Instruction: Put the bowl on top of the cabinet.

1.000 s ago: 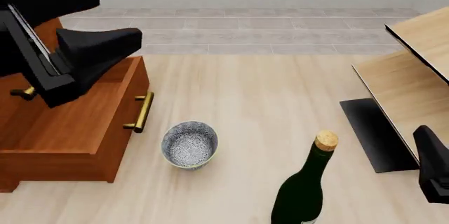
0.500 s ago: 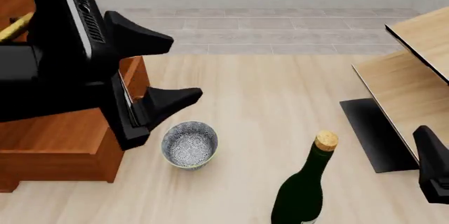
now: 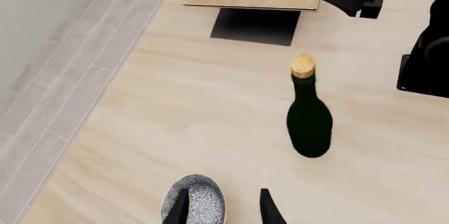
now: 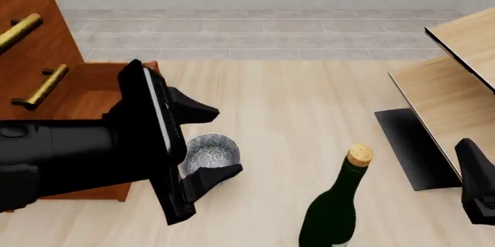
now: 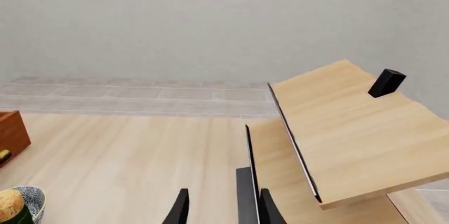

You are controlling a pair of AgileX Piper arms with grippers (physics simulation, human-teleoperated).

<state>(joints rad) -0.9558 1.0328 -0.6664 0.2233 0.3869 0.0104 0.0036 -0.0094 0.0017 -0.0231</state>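
The speckled white bowl (image 4: 208,149) stands upright on the table, just in front of the cabinet's (image 4: 31,55) pulled-out drawer (image 4: 97,87). My left gripper (image 4: 229,139) is open at the bowl, its black body hiding the bowl's left side. In the left wrist view one finger (image 3: 181,207) shows over the bowl (image 3: 200,199) and the other finger (image 3: 269,209) lies outside its rim; contact cannot be told. My right gripper (image 5: 223,211) is open and holds nothing, low at the table's right, far from the bowl (image 5: 29,199).
A dark green corked bottle (image 4: 332,206) stands to the right of the bowl, near the front edge. Pale wooden furniture with black edges (image 4: 452,84) fills the right side, next to the right arm (image 4: 478,192). Brass bar handles (image 4: 43,87) stick out from the cabinet front.
The left arm has swung down from above the cabinet and drawer to the bowl, its open fingers now at the bowl's level. The bowl, bottle and right arm have not moved.
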